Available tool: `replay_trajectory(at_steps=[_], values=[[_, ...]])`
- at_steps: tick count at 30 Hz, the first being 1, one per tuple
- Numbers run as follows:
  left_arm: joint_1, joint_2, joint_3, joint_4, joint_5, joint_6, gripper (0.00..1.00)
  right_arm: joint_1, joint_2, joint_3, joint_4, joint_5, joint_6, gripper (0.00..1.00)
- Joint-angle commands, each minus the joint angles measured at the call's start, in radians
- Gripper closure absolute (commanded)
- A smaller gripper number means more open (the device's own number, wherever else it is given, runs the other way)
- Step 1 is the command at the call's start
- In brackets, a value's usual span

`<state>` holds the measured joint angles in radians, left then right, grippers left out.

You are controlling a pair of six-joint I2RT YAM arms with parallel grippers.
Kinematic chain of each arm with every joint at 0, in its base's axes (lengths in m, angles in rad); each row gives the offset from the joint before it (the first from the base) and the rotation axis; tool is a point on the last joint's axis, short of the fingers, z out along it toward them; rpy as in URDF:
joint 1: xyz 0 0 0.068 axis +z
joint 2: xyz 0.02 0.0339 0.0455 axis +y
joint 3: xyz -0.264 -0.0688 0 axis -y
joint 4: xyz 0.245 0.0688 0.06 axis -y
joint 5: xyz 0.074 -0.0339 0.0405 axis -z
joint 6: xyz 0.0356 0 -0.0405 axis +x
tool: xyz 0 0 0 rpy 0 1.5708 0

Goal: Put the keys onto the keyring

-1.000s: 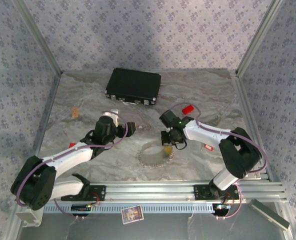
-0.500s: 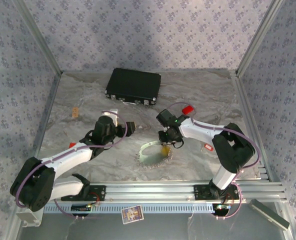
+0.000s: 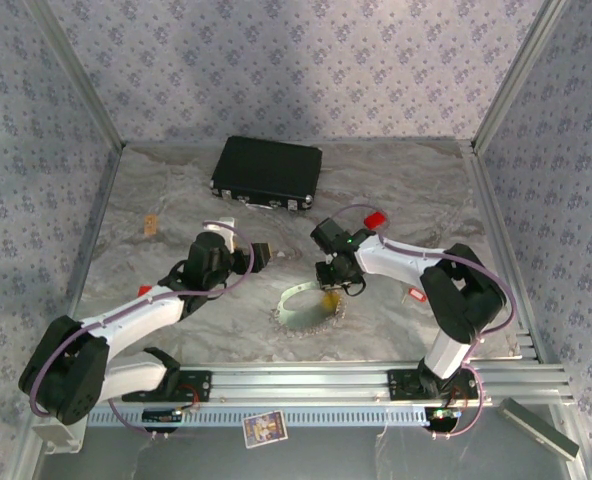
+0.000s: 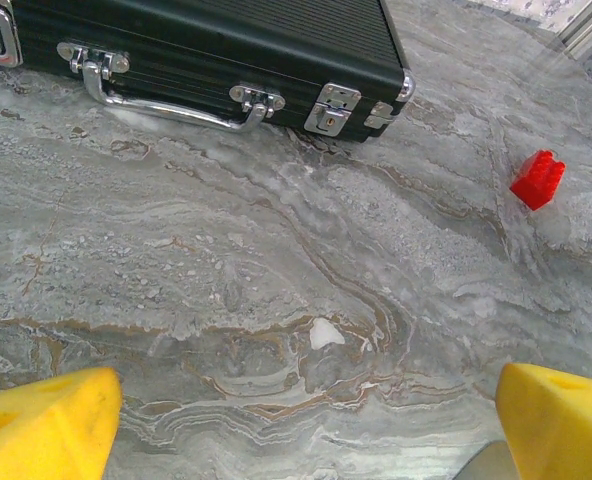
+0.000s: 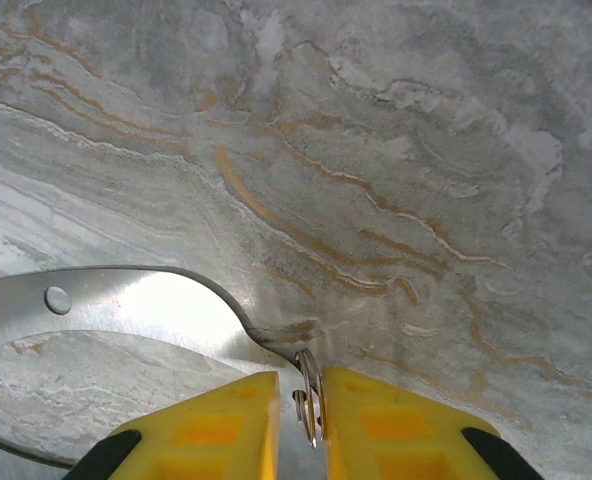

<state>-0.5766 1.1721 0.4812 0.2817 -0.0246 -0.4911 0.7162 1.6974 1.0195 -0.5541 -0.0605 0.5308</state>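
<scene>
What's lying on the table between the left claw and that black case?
Only bare marbled table, save one small white fleck. The left wrist view shows it: the open left claw near, the black case beyond.

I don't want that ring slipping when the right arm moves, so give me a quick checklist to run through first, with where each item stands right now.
1. The keyring is between the right gripper fingertips: ok, it stands edge-on in the narrow gap.
2. Firm grip on the keyring: cannot tell, a sliver of space shows beside it.
3. The left gripper is open and empty: ok, its fingers are wide apart over bare table.
4. The keyring is clear of the dish: not ok, the rim reaches right up to it.
5. Position of the keys is known: cannot tell, the small red item on the near side of the right forearm is too small to identify.
</scene>
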Motion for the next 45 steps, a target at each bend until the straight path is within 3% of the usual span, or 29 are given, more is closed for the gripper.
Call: replay_trajectory(at_steps=[1, 11, 16, 19, 29, 38, 45], values=[[-0.007, -0.025, 0.020, -0.011, -0.016, 0.002, 0.04, 0.009, 0.012, 0.026, -0.038, 0.003, -0.013, 0.82], [-0.006, -0.043, 0.020, -0.020, -0.023, 0.003, 0.04, 0.011, 0.021, 0.030, -0.042, 0.007, -0.018, 0.88], [-0.007, -0.056, 0.022, -0.028, -0.027, 0.008, 0.04, 0.013, 0.005, 0.035, -0.042, 0.023, -0.020, 1.00], [-0.007, -0.081, 0.022, -0.045, -0.038, 0.030, 0.04, 0.013, -0.032, 0.028, -0.040, 0.039, -0.034, 1.00], [-0.006, -0.213, 0.085, -0.153, -0.051, 0.287, 0.06, 0.018, -0.232, 0.052, -0.042, 0.053, -0.221, 1.00], [-0.006, -0.285, 0.201, -0.231, 0.053, 0.523, 0.11, 0.026, -0.313, 0.277, -0.360, -0.053, -0.397, 1.00], [-0.006, -0.257, 0.249, -0.200, 0.144, 0.570, 0.22, 0.068, -0.335, 0.413, -0.499, -0.035, -0.556, 1.00]])
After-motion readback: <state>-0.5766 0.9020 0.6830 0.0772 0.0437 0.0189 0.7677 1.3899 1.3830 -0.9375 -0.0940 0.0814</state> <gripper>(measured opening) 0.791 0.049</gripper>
